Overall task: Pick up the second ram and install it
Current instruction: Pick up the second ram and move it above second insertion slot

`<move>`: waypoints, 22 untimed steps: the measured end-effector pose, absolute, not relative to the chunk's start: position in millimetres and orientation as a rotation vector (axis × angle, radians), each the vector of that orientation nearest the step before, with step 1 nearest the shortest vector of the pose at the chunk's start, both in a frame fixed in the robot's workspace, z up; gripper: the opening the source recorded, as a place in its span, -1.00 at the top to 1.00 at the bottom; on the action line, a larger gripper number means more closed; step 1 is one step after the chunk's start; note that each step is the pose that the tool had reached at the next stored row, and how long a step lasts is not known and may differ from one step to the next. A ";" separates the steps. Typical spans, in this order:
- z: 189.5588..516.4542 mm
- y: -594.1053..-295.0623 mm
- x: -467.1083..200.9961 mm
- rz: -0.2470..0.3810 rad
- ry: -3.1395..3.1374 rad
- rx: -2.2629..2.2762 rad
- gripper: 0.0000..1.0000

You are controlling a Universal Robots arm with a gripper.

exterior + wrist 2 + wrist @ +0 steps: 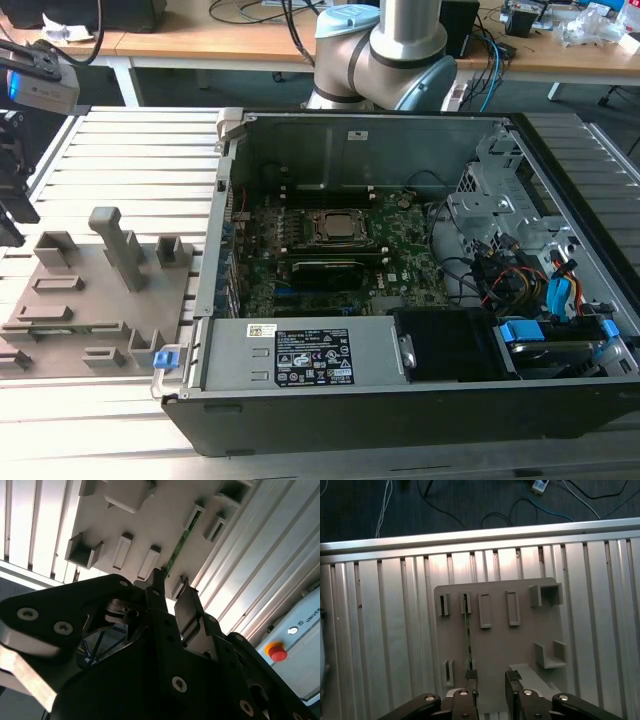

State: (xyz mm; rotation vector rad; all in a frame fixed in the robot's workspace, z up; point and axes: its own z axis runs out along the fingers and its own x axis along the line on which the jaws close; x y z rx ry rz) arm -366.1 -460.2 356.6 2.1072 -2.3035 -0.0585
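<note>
- First wrist view: the thin green circuit-board ram stick [468,635] stands on edge in the slots of the flat grey plastic fixture plate [520,645], which lies on the ribbed aluminium counter [385,630].
- The black two-finger gripper [492,677] hangs over one end of the stick, jaws apart and grasping nothing. One finger [471,680] lines up with the stick; I cannot tell whether they touch.
- Judgement: the pick-up is not yet made. Grasp, lift, carry and seating all remain.
- Exterior view supplies the destination: the open black computer case [400,425] with its green motherboard [400,250], at 3 o'clock from the plate.
- Second wrist view supplies a low angle along the fingers, with the stick's edge running up to one fingertip.
</note>
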 end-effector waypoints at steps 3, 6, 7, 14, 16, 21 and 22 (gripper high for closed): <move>353.8 -460.5 -366.1 -0.059 -2.304 2.107 0.28; 348.8 -460.9 -366.1 -0.059 -2.304 2.107 0.28; 346.3 -461.0 -366.1 -0.059 -2.304 2.107 0.28; 339.2 -461.3 -366.1 -0.059 -2.304 2.107 0.28; 337.1 -461.3 -366.1 -0.059 -2.304 2.107 0.28; 331.9 -461.5 -366.1 -0.059 -2.304 2.107 0.28; 330.7 -461.6 -366.1 -0.059 -2.304 2.107 0.28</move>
